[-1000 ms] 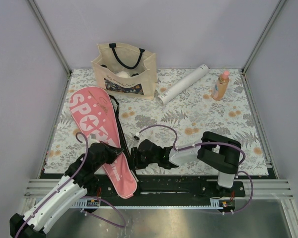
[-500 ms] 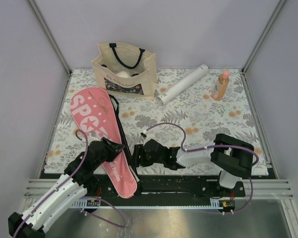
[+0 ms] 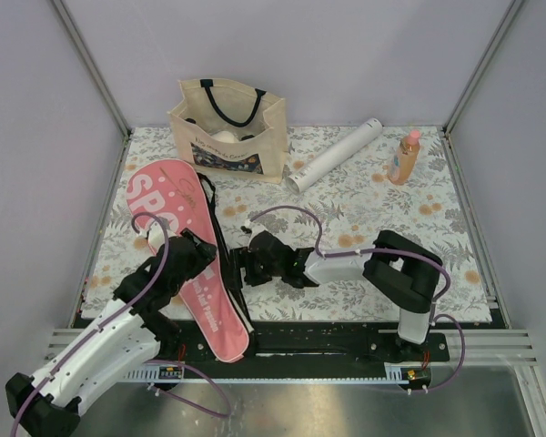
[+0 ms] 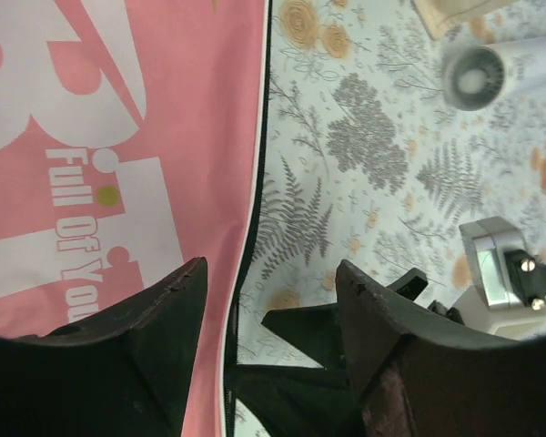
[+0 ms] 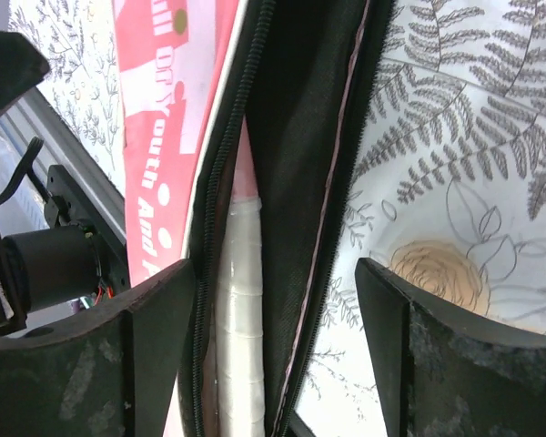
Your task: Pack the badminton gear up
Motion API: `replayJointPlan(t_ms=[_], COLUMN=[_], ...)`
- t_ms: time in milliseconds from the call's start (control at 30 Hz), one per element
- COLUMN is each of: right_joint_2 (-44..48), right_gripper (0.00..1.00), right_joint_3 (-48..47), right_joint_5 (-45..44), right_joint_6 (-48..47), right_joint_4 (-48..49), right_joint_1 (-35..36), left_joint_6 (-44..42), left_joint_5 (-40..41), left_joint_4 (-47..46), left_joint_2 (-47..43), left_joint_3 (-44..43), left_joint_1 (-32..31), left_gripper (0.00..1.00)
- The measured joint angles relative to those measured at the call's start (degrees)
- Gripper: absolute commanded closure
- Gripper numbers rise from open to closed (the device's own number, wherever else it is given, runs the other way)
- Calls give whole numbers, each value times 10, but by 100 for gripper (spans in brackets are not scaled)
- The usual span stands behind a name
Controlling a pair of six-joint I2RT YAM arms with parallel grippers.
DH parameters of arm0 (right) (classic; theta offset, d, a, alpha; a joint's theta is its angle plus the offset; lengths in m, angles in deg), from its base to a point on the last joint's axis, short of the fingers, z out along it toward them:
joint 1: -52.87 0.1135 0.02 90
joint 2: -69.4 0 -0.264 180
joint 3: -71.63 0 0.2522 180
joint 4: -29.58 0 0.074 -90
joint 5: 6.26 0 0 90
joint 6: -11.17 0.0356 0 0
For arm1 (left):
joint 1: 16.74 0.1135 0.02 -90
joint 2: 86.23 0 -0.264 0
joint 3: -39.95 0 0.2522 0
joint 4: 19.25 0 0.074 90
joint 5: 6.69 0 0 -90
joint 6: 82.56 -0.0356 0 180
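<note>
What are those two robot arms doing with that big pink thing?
They are packing badminton gear. The pink racket-shaped case lies on the flowery table with its zip side gaping, and a white wrapped handle shows inside. Both arms hover at that edge, the left claw and right claw open, holding nothing. The long white tube lies at the back beside the beige cloth tote, not packed yet.

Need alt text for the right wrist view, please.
The right gripper is open and holds nothing, its fingers straddling the unzipped edge of the pink case. Inside the dark opening lies what looks like a white-wrapped racket handle. The floral table cover shows to the right.
</note>
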Motion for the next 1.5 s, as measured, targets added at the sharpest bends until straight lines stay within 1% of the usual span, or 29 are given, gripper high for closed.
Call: replayJointPlan(t_ms=[200, 267, 433, 533, 633, 700, 933, 1100, 1167, 1267, 1367, 1467, 1500], right_joint_2=[-47, -48, -44, -20, 4, 3, -51, -104, -115, -129, -134, -136, -136], right_gripper=[18, 22, 21, 19, 20, 21, 21, 25, 29, 39, 56, 86, 99], right_joint_3=[-41, -42, -42, -41, -43, -56, -108, -137, -155, -165, -165, -164, -163], right_joint_5=[48, 58, 76, 74, 74, 74, 67, 66, 64, 71, 77, 90, 97], right_joint_6=[-10, -10, -5, -4, -4, -5, -15, -25, -28, -29, -26, -23, -19], right_joint_4=[-1, 0, -4, -16, -18, -22, -50, -76, -80, -75, -67, -51, -41], right_joint_1=[-28, -33, -44, -47, -47, -48, -47, -46, -45, -41, -40, -40, -40], left_joint_6=[-29, -34, -51, -71, -93, -104, -108, -105, -103, -101, -101, -100, -98], left_joint_5=[26, 28, 24, 23, 23, 23, 19, 10, 9, 8, 8, 9, 9], left_joint_4=[8, 12, 17, 27, 28, 27, 34, 37, 37, 37, 37, 37, 37], left_joint_2=[77, 87, 75, 62, 61, 65, 77, 70, 69, 68, 68, 68, 69], left_joint_3=[-18, -18, -19, -33, -57, -70, -73, -60, -57, -56, -56, -56, -57], left_joint_1=[7, 17, 65, 90, 112, 124, 145, 151, 154, 158, 162, 162, 163], left_gripper=[39, 39, 39, 37, 36, 36, 36, 35, 35, 35, 35, 36, 36])
